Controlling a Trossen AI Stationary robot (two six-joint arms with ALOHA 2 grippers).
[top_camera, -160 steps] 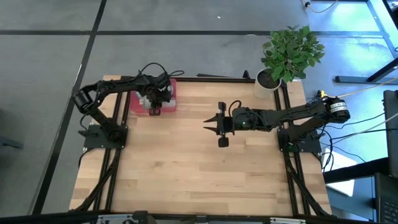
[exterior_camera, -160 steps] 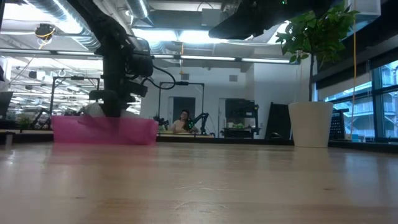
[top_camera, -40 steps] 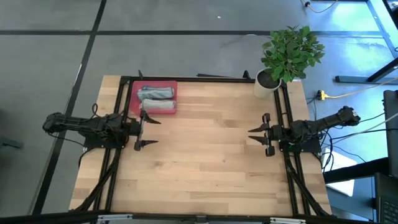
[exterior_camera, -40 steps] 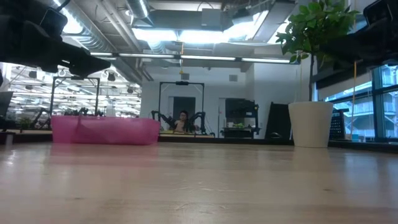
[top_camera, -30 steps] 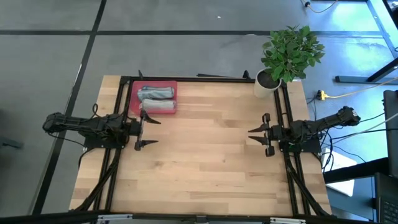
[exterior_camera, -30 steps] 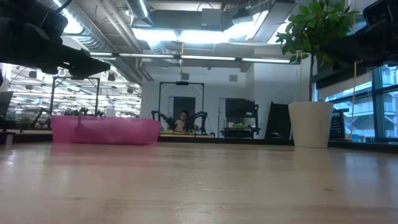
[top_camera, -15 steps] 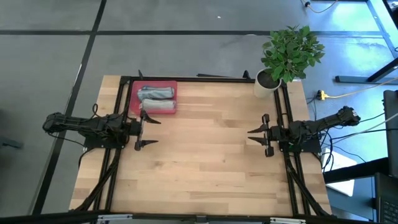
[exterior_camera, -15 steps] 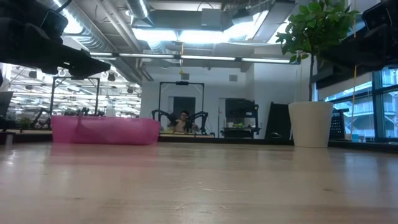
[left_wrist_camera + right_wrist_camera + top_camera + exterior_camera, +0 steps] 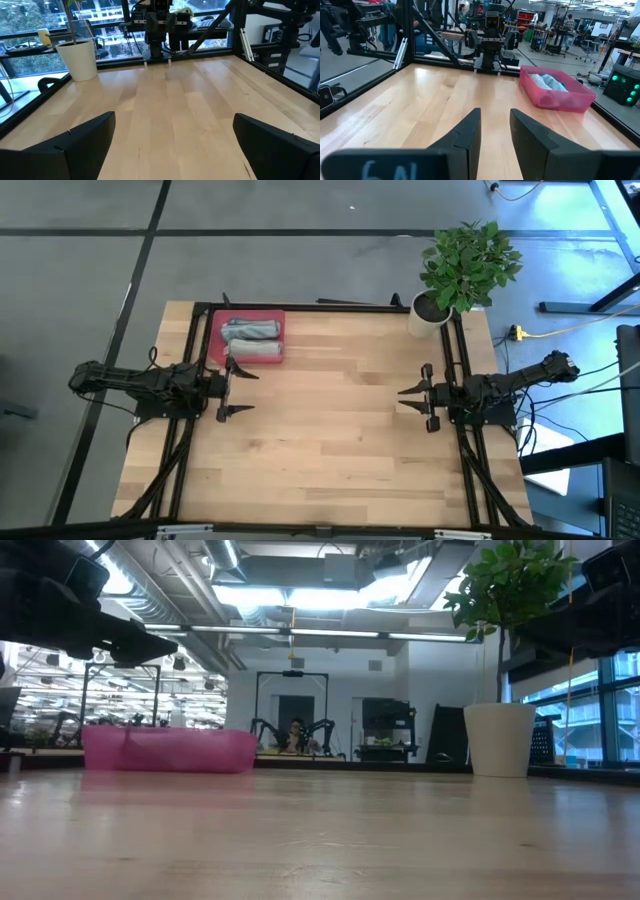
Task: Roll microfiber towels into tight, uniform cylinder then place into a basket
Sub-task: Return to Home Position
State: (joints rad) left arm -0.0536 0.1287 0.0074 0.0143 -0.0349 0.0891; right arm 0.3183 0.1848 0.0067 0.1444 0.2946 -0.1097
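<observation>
Two grippers sit raised at opposite sides of the wooden table (image 9: 330, 450), facing each other across it. The left gripper (image 9: 238, 391) is at the left edge, its fingers (image 9: 85, 137) spread wide apart with nothing between them. The right gripper (image 9: 405, 392) is at the right edge, its fingers (image 9: 470, 127) drawn close with only a narrow gap showing, and it holds nothing. Both arms lie folded over their bases at the table's sides.

Just beyond the left gripper, in the far left corner, stands the red tray (image 9: 272, 315). Two rolled towels lie in it side by side, each running left to right: the darker grey-teal roll (image 9: 250, 330) toward the far rim, the lighter grey roll (image 9: 258, 352) toward the near rim. From table height only the tray's wall shows.

In the far right corner stands a white pot (image 9: 428, 315) with a green plant (image 9: 470, 260), well apart from the tray. Beyond the table, a person (image 9: 294, 734) sits far off in the room.
</observation>
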